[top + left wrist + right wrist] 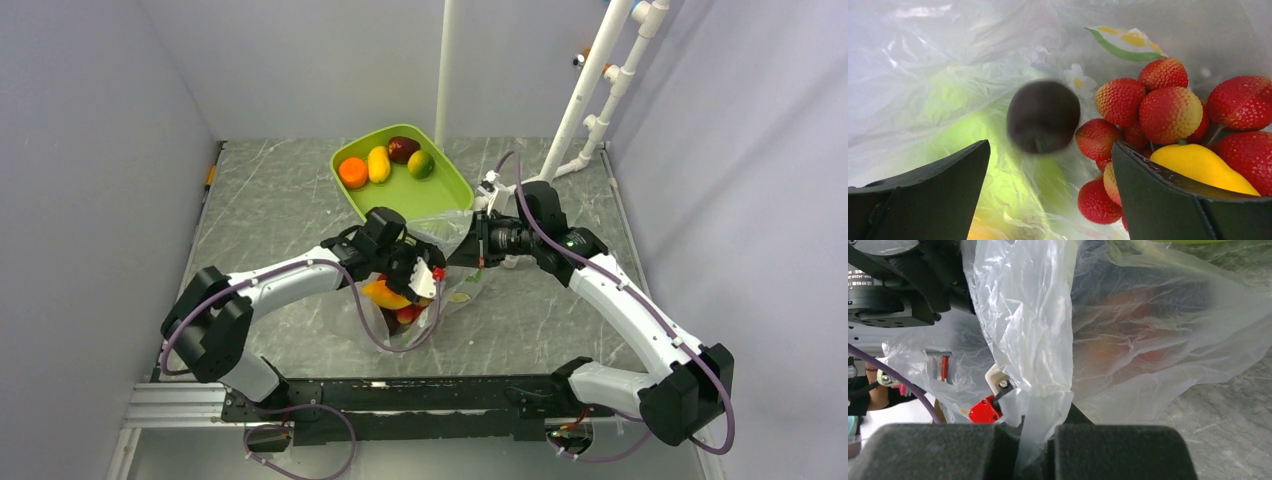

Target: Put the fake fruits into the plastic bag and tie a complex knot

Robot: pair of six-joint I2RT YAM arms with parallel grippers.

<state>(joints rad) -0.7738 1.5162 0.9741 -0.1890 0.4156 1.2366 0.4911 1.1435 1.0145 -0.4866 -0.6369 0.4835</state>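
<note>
**Black fingers [923,200] spread wide inside the plastic bag [923,75]: filling unfinished**

Nearest the left wrist camera, the two dark fingers of the left end effector [1048,150] are seen far apart with nothing clamped between them. Just beyond them a dark maroon fruit [1043,115] is shown blurred against the clear film, so it is judged to be dropping free. To its right, a heap of lychees [1168,112] and a yellow fruit [1198,162] is already lodged in the bag.

In the right wrist view, a gathered strip of the bag's edge is pinched tight between the closed pads of the right end effector [1050,432], and the mouth is held up and open by that grip.

From above, four pieces are seen still lying on the lime green tray [455,185] at the far side of the desk [280,200]: an orange [352,172], a yellow oblong [378,163], a second maroon fruit [403,149] and a green-yellow fruit [421,164]. The loading is therefore judged to be well advanced but not complete, and the knot has not been started, since the mouth is ungathered.

The left arm is reached forward and bent inward, with its wrist tipped down into the bag at the middle of the desk. The right arm is stretched forward and angled left, its wrist level at the bag's right edge.
</note>
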